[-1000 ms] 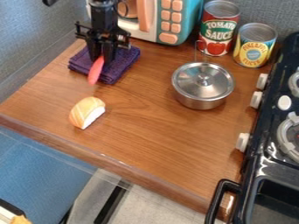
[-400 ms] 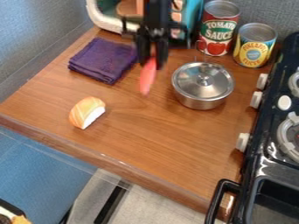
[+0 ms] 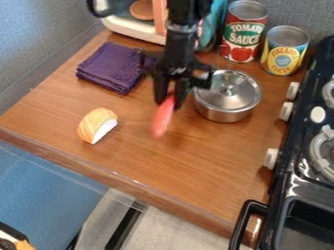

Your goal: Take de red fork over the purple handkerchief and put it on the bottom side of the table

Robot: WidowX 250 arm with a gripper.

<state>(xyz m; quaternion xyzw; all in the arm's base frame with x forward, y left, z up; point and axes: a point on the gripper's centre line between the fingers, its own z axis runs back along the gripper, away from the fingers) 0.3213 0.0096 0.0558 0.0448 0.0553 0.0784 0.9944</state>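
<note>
My gripper (image 3: pixel 169 101) hangs over the middle of the wooden table (image 3: pixel 196 161), just left of the metal pot, shut on the red fork (image 3: pixel 162 117). The fork slants down from between the fingers, its lower end toward the table's front; its upper part is hidden by them. Up and to the left lies the folded purple handkerchief (image 3: pixel 112 67), with the fork well off it.
A lidded metal pot (image 3: pixel 227 95) stands right beside the gripper. An orange and white sushi toy (image 3: pixel 97 125) lies at left. Two cans (image 3: pixel 244 31) and a toy microwave (image 3: pixel 134 27) line the back; a black stove (image 3: pixel 306 146) borders the right.
The gripper has carried the red fork off the handkerchief, first to the right, then down the view toward the table's front. The handkerchief, pot and sushi toy have stayed in place.
</note>
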